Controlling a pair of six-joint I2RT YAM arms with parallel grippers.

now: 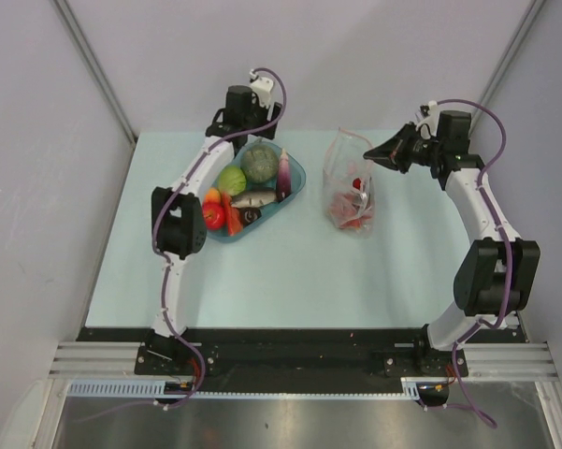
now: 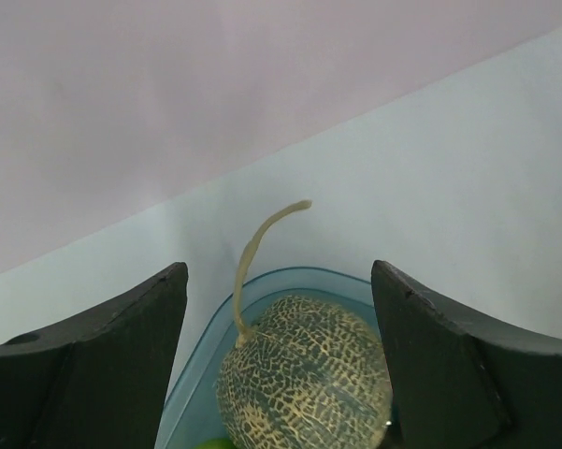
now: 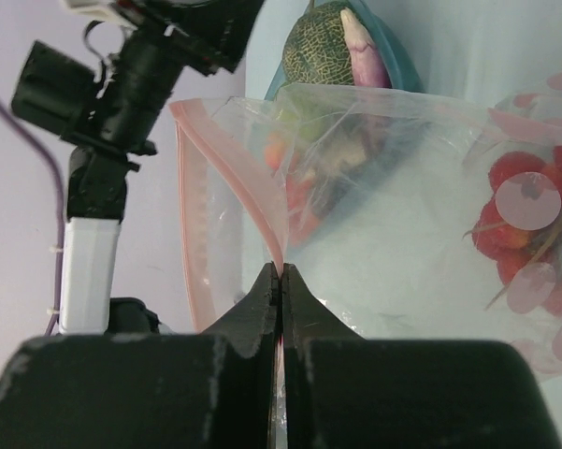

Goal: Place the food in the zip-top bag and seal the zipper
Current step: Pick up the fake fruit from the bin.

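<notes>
Right wrist view: my right fingers (image 3: 248, 323) press together at frame centre, pinching the zip-top bag (image 3: 393, 253) at its zipper (image 3: 229, 178). Small red pieces (image 3: 510, 201) lie inside at right. My left fingers (image 2: 122, 323) stand spread either side of the dark green melon (image 2: 304, 374) in the blue tray (image 2: 290, 279).

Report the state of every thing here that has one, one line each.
bag, mouth held open, red pieces inside
zipper, unsealed
right gripper, jaws shut on the bag's rim
left gripper, jaws open over the melon
melon, in the tray, not gripped
tray, loaded with food
</notes>
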